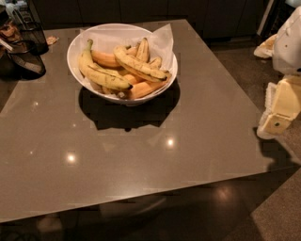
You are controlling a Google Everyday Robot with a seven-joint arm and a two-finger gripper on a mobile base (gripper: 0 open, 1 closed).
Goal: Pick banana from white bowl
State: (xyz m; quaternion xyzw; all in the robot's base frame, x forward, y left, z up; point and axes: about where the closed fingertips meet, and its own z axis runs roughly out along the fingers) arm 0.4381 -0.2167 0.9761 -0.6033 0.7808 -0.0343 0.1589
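The white bowl, wide and lined with white paper, stands on the far middle of the brown table. The banana, long, speckled and dark at its right end, lies on top of the pile, running from upper left to lower right. A fatter yellow banana with dark streaks lies at the bowl's left. Shorter orange-toned bananas lie beneath and behind. My gripper, on the cream and white arm, hangs off the table's right edge, well to the right of the bowl and apart from it.
Two dark wire-mesh baskets stand at the table's far left corner. Dark cabinets run along the back. The floor shows at the right and front right, beyond the table's edges.
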